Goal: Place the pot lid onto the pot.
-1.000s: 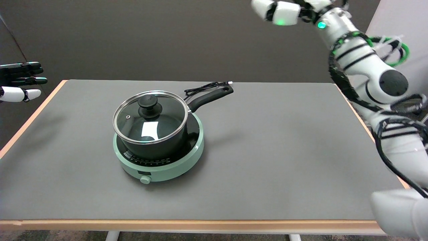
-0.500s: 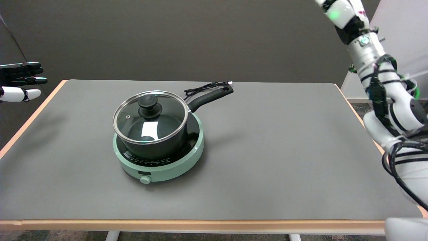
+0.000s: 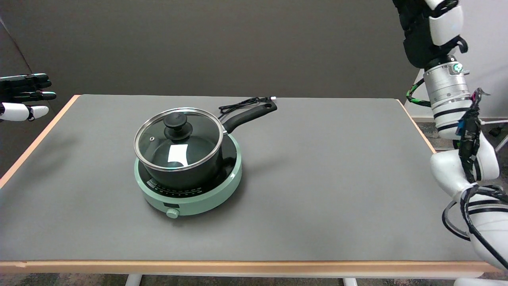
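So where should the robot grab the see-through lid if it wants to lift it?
By the black knob in the middle of the glass lid, coming straight down from above. The knob sticks up, so fingers can probably wrap round it; the rim lies flat on the pot, leaving little to pinch.

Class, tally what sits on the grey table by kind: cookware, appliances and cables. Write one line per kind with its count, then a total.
Cookware: 2, the black pot and the glass pot lid resting on it.
Appliances: 1, the green hotplate under the pot.
Cables: 1, the black cable behind the pot's handle.
Total: 4
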Controlling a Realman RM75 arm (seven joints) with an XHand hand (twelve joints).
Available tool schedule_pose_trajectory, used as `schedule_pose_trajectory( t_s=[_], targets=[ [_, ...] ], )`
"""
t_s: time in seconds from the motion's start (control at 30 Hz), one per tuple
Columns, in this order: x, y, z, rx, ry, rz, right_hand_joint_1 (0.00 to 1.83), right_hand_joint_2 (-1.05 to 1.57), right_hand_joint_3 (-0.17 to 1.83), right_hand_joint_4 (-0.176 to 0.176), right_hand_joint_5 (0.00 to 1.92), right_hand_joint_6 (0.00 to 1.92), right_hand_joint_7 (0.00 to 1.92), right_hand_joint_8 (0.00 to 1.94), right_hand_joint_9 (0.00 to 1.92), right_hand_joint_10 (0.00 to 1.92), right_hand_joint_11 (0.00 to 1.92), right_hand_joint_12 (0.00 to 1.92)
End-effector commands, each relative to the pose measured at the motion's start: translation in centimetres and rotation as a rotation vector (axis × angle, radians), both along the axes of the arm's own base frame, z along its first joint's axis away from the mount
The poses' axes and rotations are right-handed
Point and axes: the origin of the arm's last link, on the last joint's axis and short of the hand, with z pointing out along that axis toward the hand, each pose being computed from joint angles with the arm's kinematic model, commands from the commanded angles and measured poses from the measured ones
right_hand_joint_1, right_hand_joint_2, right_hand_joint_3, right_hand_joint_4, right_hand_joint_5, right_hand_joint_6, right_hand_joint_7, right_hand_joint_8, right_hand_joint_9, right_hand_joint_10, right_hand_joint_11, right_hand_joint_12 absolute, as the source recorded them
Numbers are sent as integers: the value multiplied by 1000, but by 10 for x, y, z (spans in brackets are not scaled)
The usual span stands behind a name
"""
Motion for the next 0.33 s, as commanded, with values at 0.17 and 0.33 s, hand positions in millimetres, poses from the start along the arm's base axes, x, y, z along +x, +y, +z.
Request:
schedule_pose_trajectory(
  t_s=[0.17,0.33],
  targets=[
    [-5,8,-2,88,-176,129,354,813,816,-79,418,198,322,163,229,192,-1,314],
    [-10,5,0,83,-188,111,355,811,817,-82,419,198,318,163,226,192,-1,310]
  ],
)
